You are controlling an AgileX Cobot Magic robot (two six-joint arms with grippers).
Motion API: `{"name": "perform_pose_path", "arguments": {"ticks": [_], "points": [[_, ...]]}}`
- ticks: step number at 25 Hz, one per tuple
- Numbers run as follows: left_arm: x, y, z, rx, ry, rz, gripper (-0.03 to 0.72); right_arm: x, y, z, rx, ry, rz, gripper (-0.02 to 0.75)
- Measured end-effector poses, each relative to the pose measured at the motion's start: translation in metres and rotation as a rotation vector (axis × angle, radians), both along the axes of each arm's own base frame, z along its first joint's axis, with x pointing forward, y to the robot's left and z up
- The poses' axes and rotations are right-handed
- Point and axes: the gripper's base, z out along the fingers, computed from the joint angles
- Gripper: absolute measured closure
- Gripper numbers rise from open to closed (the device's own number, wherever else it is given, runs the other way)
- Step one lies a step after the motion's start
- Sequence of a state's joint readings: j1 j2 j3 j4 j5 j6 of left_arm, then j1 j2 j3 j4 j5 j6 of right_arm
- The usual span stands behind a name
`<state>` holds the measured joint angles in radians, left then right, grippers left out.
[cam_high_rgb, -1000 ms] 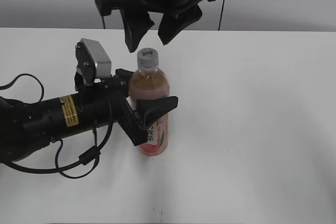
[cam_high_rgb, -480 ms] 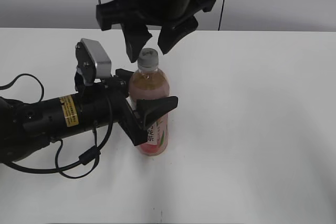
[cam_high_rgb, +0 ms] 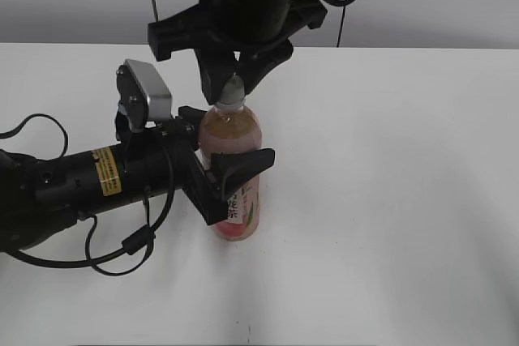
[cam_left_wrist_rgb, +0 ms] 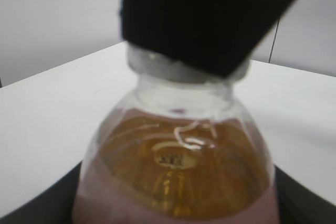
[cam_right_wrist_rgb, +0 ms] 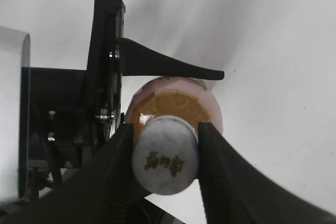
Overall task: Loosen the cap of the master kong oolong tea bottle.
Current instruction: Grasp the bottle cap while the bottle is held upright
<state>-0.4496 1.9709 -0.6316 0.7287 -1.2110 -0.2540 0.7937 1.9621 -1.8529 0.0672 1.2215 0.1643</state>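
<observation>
On the white bench [cam_high_rgb: 389,200], your two grippers met at one bottle.
Your left gripper [cam_high_rgb: 231,169] had its fingers pinched around the middle of the master kong oolong tea bottle [cam_high_rgb: 233,164], which stood upright. Your right gripper [cam_right_wrist_rgb: 165,153] came from above, its fingers [cam_right_wrist_rgb: 118,156] pressed on either side of the cap [cam_right_wrist_rgb: 165,154], touching it.

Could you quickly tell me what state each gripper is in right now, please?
Left gripper: shut on the master kong oolong tea bottle, holding its body upright.
Right gripper: shut on the cap, one finger pressed on each side.
</observation>
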Motion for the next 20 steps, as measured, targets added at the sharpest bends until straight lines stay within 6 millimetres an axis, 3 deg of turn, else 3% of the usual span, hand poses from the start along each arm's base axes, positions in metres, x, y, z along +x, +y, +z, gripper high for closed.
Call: {"name": "perform_pose_path", "arguments": {"ticks": [4, 9, 20], "points": [[0.0, 0.0, 0.0, 0.0, 0.0, 0.0, 0.244, -0.0008, 0.0006, 0.0, -0.01, -0.017, 0.089, 0.458], [-0.0002, -0.0001, 0.0001, -0.001, -0.001, -0.003, 0.244, -0.0009, 0.0008, 0.0001, -0.058, -0.099, 0.382, 0.459], [-0.0009, -0.0004, 0.0001, 0.003, -0.008, -0.012, 0.244, -0.0025, 0.0005, 0.0016, -0.223, -0.375, 1.326, 0.459]]}}
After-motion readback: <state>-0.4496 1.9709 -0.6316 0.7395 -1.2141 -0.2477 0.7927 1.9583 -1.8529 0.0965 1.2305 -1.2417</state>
